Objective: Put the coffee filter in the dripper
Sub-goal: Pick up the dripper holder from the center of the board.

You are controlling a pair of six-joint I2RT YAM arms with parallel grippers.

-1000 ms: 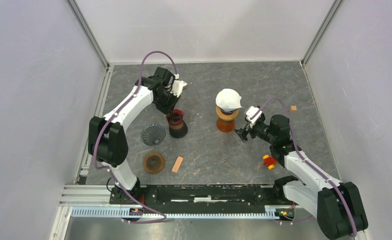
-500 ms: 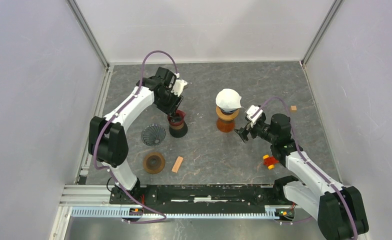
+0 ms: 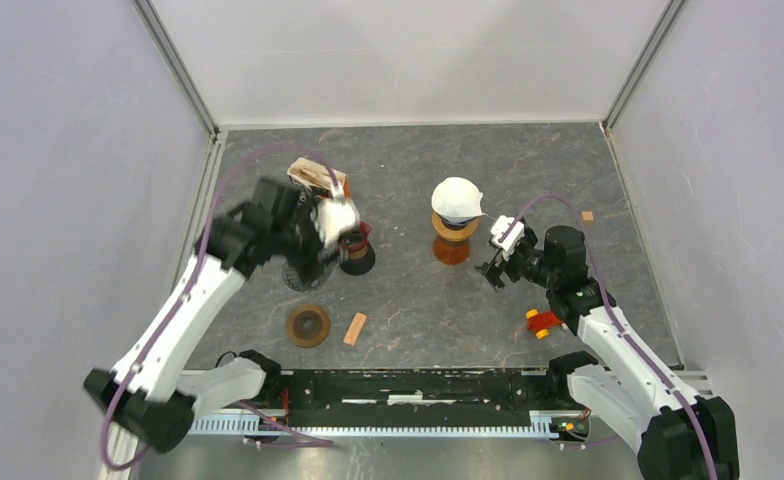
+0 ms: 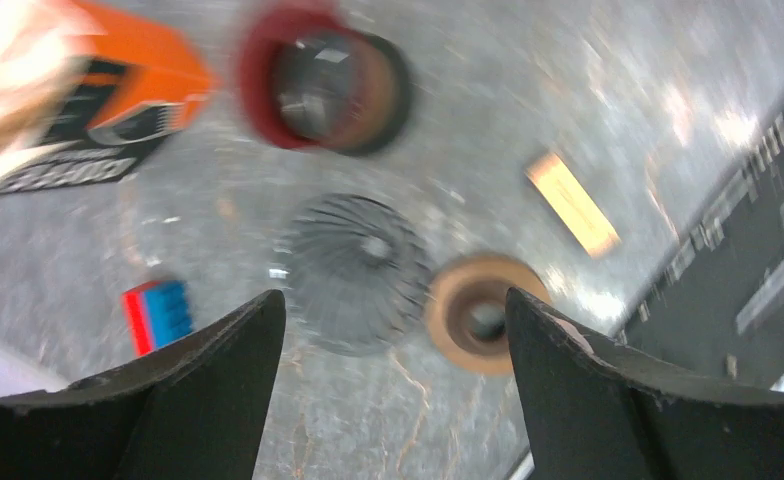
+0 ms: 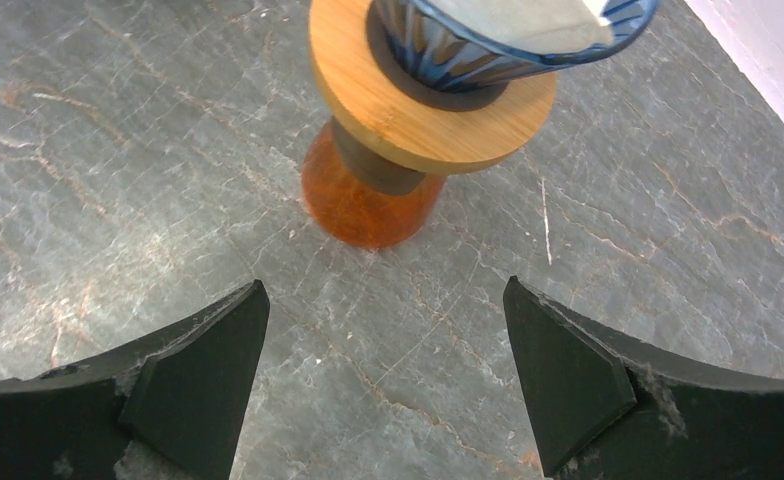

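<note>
right wrist reveals blue dripper (image 5: pixel 448 55) cupping the filter (image 5: pixel 518 20); left tool (image 4: pixel 393 300), right tool (image 5: pixel 385 288) both released.

We see the left arm (image 3: pixel 183 320) and the right arm (image 3: pixel 623 345) built alike: white tube-like links between bulky black joints, each with a thin purple cable (image 3: pixel 546 198) looping along it. We note a small white block (image 3: pixel 509 232) at the right wrist, and matte black wedge-shaped fingers (image 5: pixel 168 390), scuffed pale at their edges.

Brown ring (image 3: pixel 309 325) nr orange blk (image 3: pixel 354 328) (not touching).
</note>
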